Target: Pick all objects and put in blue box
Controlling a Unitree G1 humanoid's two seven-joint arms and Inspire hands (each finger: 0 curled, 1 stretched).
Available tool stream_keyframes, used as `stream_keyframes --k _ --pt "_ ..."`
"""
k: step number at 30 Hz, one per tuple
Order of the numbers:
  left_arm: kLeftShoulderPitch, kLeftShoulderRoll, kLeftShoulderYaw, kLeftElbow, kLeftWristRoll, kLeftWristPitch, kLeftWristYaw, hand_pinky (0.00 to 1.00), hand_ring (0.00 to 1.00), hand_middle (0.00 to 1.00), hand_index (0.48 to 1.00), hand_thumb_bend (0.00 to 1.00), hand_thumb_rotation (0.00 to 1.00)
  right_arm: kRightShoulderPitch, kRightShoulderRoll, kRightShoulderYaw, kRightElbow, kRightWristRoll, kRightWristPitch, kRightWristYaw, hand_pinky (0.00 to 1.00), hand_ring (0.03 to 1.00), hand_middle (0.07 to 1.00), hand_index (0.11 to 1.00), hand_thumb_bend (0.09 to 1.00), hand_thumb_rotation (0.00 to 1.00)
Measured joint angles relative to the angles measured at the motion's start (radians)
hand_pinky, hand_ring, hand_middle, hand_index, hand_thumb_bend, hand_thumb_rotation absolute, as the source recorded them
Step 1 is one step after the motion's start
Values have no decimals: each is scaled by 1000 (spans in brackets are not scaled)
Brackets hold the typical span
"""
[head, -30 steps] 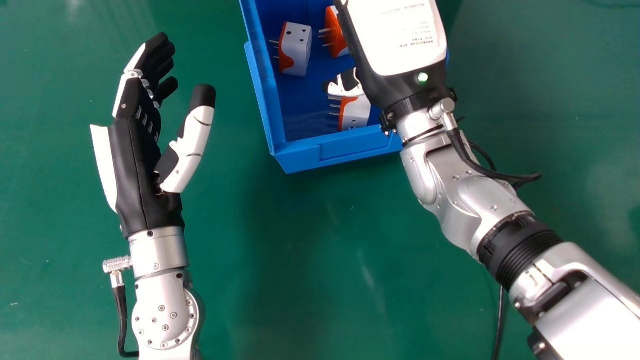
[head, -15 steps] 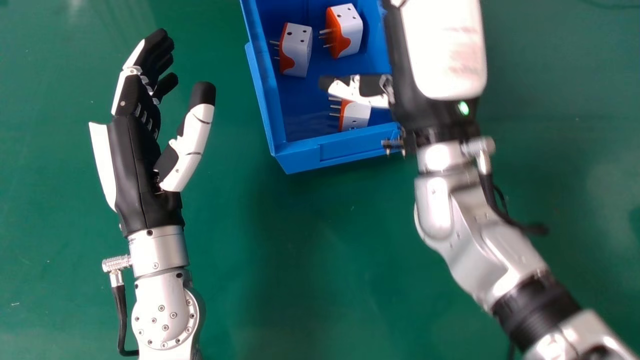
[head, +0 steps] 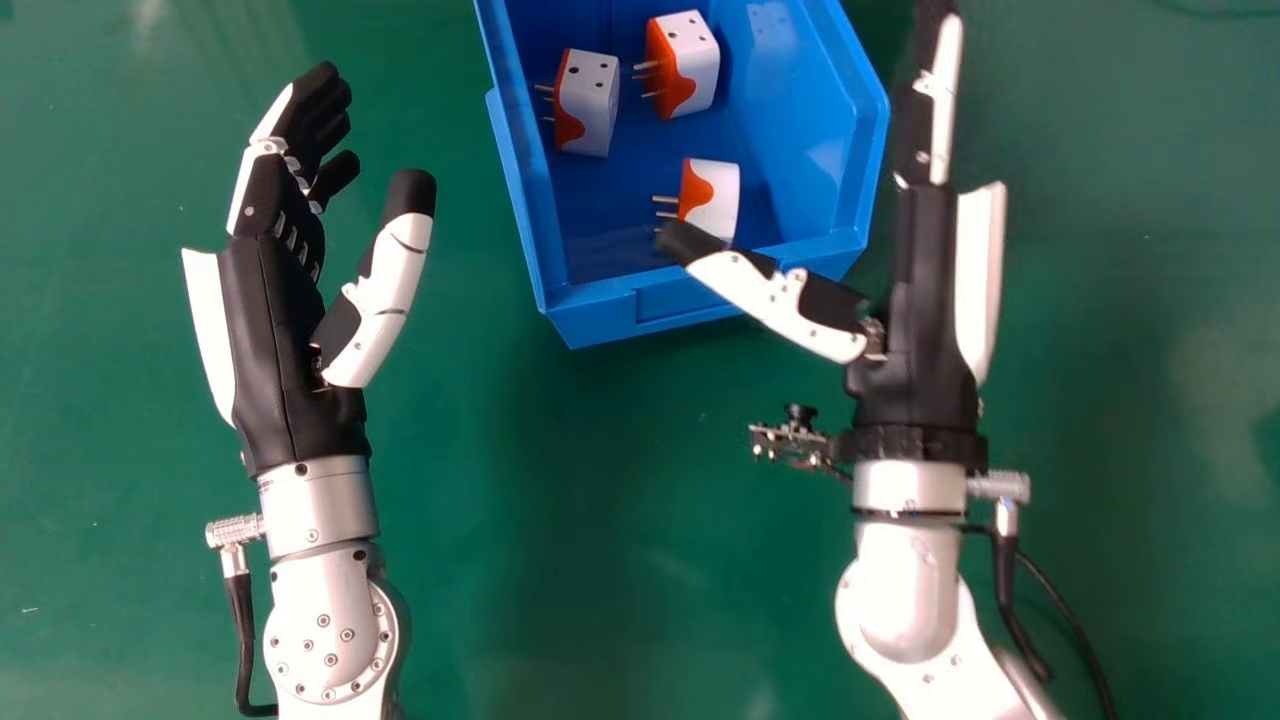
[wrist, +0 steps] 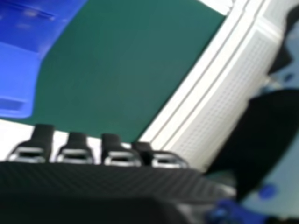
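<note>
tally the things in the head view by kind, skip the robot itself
Orange-and-white plug adapters: 3
Blue box: 1
Total: 4

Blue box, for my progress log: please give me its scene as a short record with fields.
container: blue box
surface: green table
contents: three orange-and-white plug adapters, standing apart
left robot hand: open, empty, left of the box
right robot hand: open, empty, thumb across the box's near wall in the head view
</note>
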Motion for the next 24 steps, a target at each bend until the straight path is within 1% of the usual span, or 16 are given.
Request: stream_keyframes --k 1,3,6,7,10,14,16,17,18,21,24 --pt "2 1 1 0 -1 0 0 821 849 841 810 622 475 17 5 -6 -17 3 1 13 902 964 982 983 698 632" --pt "5 2 0 1 0 -1 -1 821 850 841 809 621 477 48 17 -13 -48 9 3 40 878 943 969 973 671 704" --pt "8 1 0 1 0 -1 -1 821 849 840 808 622 480 93 48 -14 -99 32 21 88 867 932 961 967 661 728" --pt "8 1 0 1 0 -1 -1 821 848 840 807 623 483 107 58 -14 -116 40 30 107 848 919 951 960 654 748" --pt "11 1 0 1 1 -1 -2 821 848 839 807 624 483 138 61 -14 -154 52 53 158 834 911 944 956 649 765" --pt "18 2 0 4 -1 -6 -2 815 846 837 807 630 482 175 63 -21 -195 83 75 208 798 904 935 950 643 819" --pt "18 3 1 9 -5 -11 -5 814 846 837 806 635 481 188 64 -26 -207 84 79 223 788 906 934 949 642 830" --pt "18 3 1 14 -10 -14 -8 814 846 837 806 637 482 190 64 -29 -210 85 80 228 787 907 934 948 644 832" --pt "18 4 2 18 -11 -16 -12 814 846 837 805 638 482 192 65 -31 -211 85 81 233 785 907 934 948 646 834" --pt "18 4 2 28 -11 -20 -19 813 846 836 804 641 483 196 65 -33 -213 89 81 242 785 911 935 946 646 836" --pt "18 4 3 28 -10 -26 -20 812 845 835 803 640 486 204 65 -34 -213 90 87 248 788 913 936 947 646 840"
